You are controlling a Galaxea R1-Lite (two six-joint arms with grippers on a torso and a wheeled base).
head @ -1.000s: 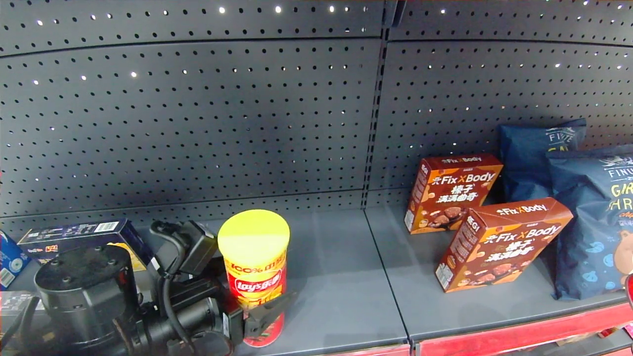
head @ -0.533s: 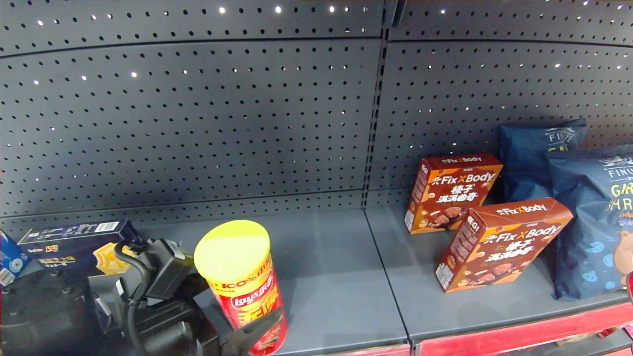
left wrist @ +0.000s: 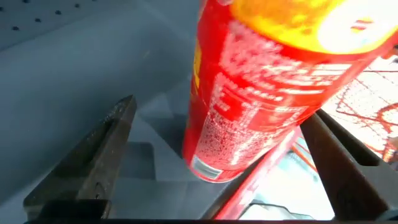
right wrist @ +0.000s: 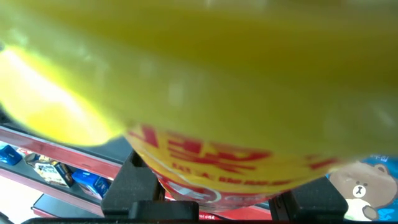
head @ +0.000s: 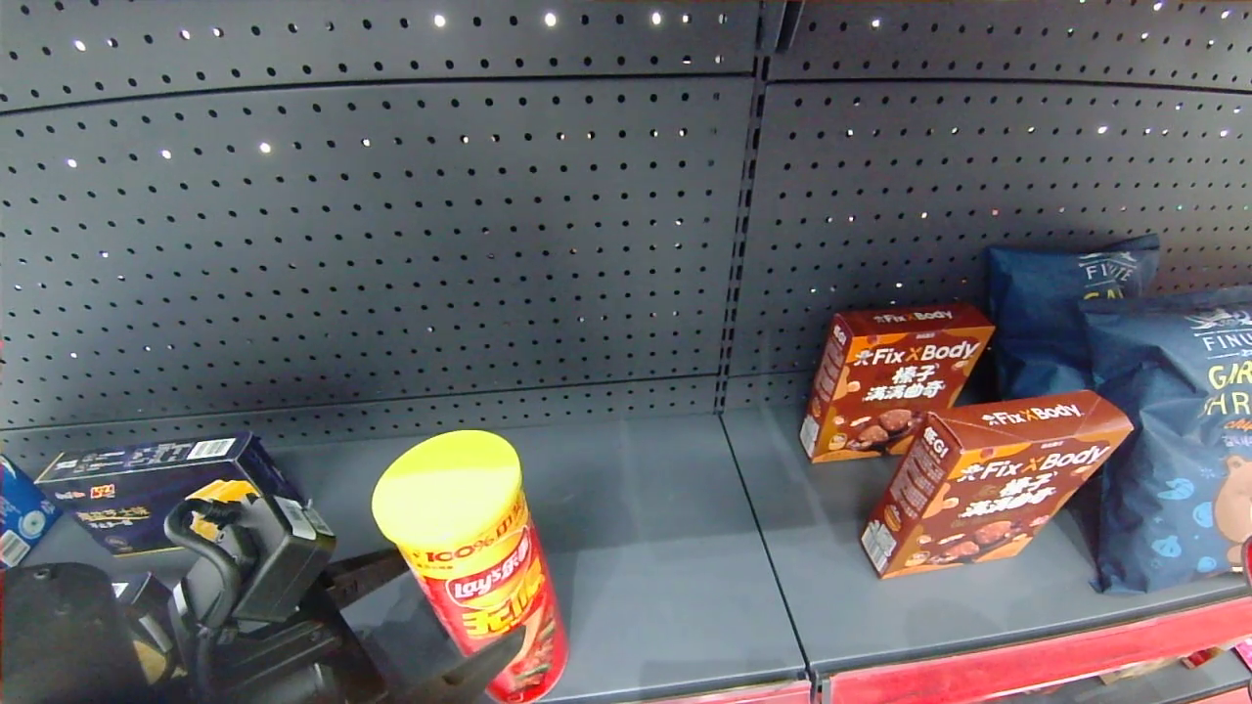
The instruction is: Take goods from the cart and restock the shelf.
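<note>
In the head view, the chips can (head: 469, 567) stands on the gray shelf (head: 665, 548), close to the front lip. It leans over to the left (it is not straight up). The left gripper (head: 445, 606) sits around it with its fingers apart, one behind the can and one in front. A dark blue box (head: 156, 479) lies near the gripper, farther back on the shelf.

In the left wrist view, the two fingers (left wrist: 93, 162) are wide open. The can's bottom sits right by the red strip (left wrist: 249, 193) at the front of the shelf. One finger is well off the can. I cannot tell if the other one touches it.

In the right wrist view, the right gripper (right wrist: 217, 190) is clamped on a second chips can (right wrist: 199, 74), with its yellow lid up close.

I think the leaning can may fall. If a finger bumps it when the arm pulls away, the can may tip, roll and drop off the front. A slow, straight pull back looks safest.
</note>
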